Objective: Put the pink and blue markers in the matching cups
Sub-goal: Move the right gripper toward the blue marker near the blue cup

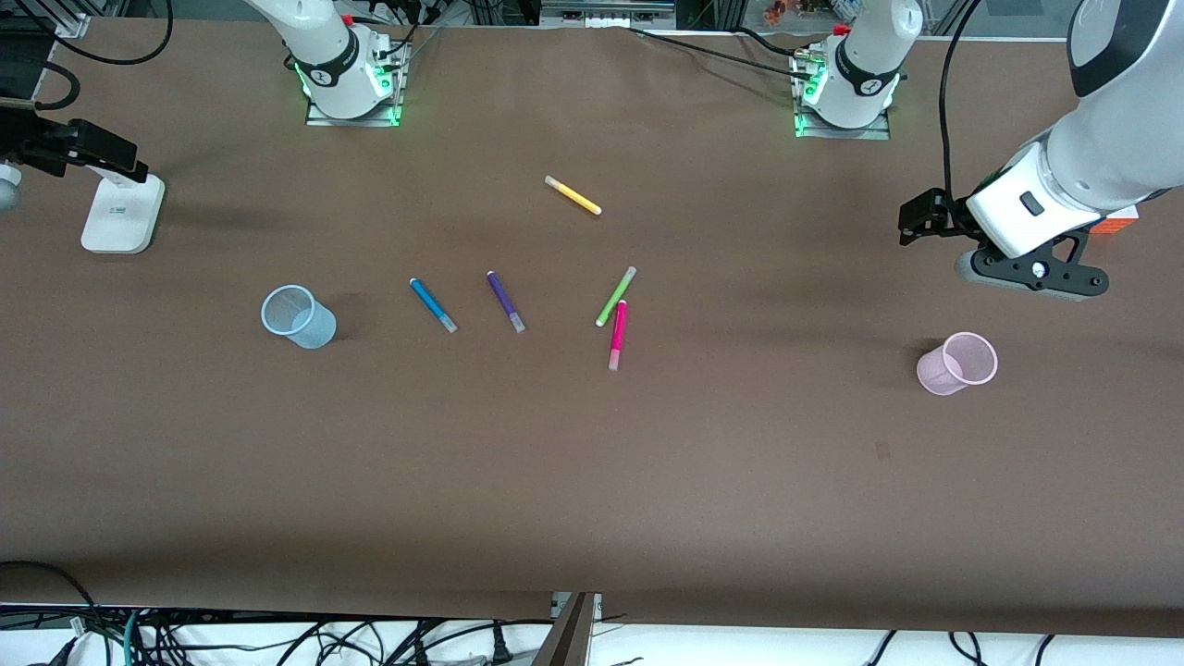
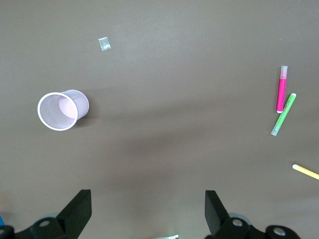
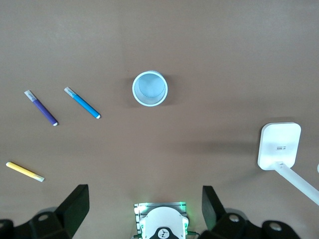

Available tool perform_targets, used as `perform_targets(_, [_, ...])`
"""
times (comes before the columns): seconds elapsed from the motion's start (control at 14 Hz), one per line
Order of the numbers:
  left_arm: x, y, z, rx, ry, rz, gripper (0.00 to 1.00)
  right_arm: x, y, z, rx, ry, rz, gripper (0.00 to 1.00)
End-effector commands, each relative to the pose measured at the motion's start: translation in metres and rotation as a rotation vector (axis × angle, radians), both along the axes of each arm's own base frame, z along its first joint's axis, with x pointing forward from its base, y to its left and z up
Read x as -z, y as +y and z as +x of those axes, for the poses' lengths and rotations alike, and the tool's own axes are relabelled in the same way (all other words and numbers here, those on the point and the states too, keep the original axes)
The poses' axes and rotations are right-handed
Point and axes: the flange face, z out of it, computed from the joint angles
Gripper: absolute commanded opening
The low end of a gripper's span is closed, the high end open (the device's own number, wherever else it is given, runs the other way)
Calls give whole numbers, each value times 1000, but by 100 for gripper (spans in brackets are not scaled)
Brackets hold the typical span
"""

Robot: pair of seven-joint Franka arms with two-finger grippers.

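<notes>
The pink marker [image 1: 617, 335] lies mid-table, its tip beside the light-green pen [image 1: 615, 296]; both show in the left wrist view, the pink marker [image 2: 281, 89] and the green pen [image 2: 283, 114]. The blue marker [image 1: 433, 304] [image 3: 82, 102] lies between the purple pen [image 1: 505, 301] and the pale blue cup [image 1: 298, 316] [image 3: 149, 88]. The pale pink cup [image 1: 958, 363] [image 2: 62, 109] stands upright toward the left arm's end. My left gripper [image 1: 1031, 273] [image 2: 148, 209] is open and empty, high over bare table beside the pink cup. My right gripper [image 3: 144, 206] is open and empty, high over the table, at the left edge of the front view.
A yellow pen [image 1: 573, 195] lies farther from the front camera than the other pens. A white stand [image 1: 120, 215] [image 3: 279, 144] with a white arm is at the right arm's end. A small scrap of tape [image 2: 104, 44] lies near the pink cup.
</notes>
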Motion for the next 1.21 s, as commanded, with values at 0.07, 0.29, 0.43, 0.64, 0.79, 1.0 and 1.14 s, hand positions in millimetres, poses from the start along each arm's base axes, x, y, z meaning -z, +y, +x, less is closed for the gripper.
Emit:
perform_targets(0.07, [-3, 3, -6, 11, -9, -24, 100, -3, 3, -1, -7, 5, 8, 100])
perform_targets(0.29, [-2, 3, -6, 11, -7, -24, 100, -1, 6, 2, -3, -1, 11, 100])
perform_targets(0.43, [-3, 6, -5, 4, -9, -24, 100, 27, 26, 18, -45, 40, 10, 100])
perform_targets(0.64, [-1, 22, -3, 27, -4, -33, 100, 76, 68, 39, -112, 114, -2, 100])
perform_targets(0.79, [1, 23, -3, 27, 12, -32, 100, 125, 103, 55, -166, 178, -11, 100])
perform_targets(1.0, [1, 25, -3, 23, 14, -32, 100, 193, 168, 73, -266, 185, -39, 100])
perform_targets(1.14, [2, 21, -3, 20, 16, -33, 100, 244, 205, 74, -365, 191, -40, 100])
